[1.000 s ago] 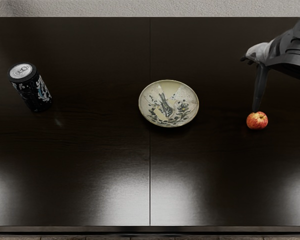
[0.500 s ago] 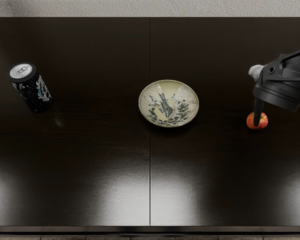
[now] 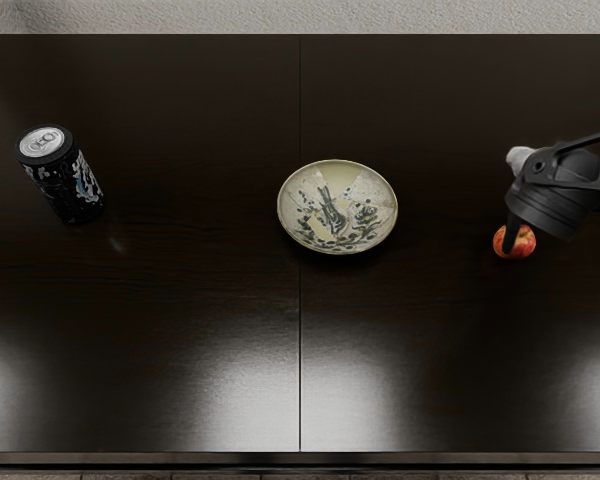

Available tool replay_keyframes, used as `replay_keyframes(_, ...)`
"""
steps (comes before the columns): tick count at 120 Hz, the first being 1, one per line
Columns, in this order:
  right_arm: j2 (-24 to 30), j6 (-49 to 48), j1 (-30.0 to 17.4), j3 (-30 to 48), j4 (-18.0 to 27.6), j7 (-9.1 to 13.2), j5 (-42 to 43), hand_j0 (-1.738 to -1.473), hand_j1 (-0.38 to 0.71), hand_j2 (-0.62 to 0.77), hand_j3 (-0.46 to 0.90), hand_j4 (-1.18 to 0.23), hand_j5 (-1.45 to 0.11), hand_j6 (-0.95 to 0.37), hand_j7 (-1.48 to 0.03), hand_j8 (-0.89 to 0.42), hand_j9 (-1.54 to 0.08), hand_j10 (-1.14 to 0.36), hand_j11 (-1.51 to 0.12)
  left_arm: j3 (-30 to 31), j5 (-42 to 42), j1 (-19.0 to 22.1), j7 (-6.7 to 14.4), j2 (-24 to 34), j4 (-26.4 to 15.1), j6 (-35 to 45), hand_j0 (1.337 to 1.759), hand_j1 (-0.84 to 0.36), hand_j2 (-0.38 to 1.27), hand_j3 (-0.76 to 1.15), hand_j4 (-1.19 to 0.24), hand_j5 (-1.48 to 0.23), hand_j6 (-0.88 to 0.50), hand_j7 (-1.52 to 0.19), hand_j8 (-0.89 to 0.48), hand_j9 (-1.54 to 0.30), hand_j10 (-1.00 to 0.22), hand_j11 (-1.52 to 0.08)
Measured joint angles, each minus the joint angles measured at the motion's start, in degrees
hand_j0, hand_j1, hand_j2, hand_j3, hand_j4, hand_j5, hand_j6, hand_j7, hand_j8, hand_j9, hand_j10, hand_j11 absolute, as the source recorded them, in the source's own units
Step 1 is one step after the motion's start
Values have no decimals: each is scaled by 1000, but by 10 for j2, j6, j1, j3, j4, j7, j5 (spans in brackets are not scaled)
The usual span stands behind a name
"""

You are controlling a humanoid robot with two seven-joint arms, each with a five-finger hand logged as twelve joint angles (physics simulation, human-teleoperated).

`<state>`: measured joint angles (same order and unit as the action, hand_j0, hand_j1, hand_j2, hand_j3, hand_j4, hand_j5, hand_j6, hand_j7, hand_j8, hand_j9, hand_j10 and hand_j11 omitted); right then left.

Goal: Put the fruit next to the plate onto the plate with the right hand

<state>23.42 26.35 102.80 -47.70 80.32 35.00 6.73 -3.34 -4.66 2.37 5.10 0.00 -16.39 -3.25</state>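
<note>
The right robot hand [image 3: 548, 200] comes in from the right edge of the head view, a dark, bulky shape with a small pale piece at its upper left corner. It sits low over the far right side of the worktop [image 3: 180, 330], directly above the apple [image 3: 522, 246]. A narrow dark part of the robot hand reaches down across the apple's upper left side and hides that part of the fruit. It seems to touch the apple, though the angle is too poor to be sure. Whether the robot hand is closed around the apple or merely resting against it cannot be told from here.

The apple is red with a yellowish patch, and only its lower half and right side show below the robot hand. It lies on the worktop, well to the right of the plate [image 3: 337, 206] and apart from it, at about the height of the plate's lower rim in the picture.

The plate is round and pale, painted with a dark blue-green floral pattern. It sits near the centre of the worktop, just right of the thin seam that runs from top to bottom, and it holds nothing.

Far off at the left, well apart from both, a dark drinks can [image 3: 60, 172] with a silver top and blue-white markings stands on the worktop. The worktop itself is dark, glossy wood with soft light reflections toward the near edge.
</note>
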Motion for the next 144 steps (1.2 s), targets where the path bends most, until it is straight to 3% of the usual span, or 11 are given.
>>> replay_keyframes(40,7,-1,-109,79,-75,0,68,-1658,-209,-23,0,-118,-152,-119,-152,-118,-152,-118,-152,0,0,0,0,0,0,0,1658,349,0,0,0,0,0,0,0,0,0,0)
replay_keyframes(96,17,-2,-139,88,-89,0,78,-1658,-143,-33,0,-174,-225,-175,-224,-174,-225,-174,-224,0,0,0,0,0,0,0,1658,349,0,0,0,0,0,0,0,0,0,0)
replay_keyframes(144,17,-3,-159,107,-100,0,78,-1658,-16,-54,0,-279,-361,-280,-361,-279,-361,-279,-361,0,0,0,0,0,0,0,1658,349,0,0,0,0,0,0,0,0,0,0)
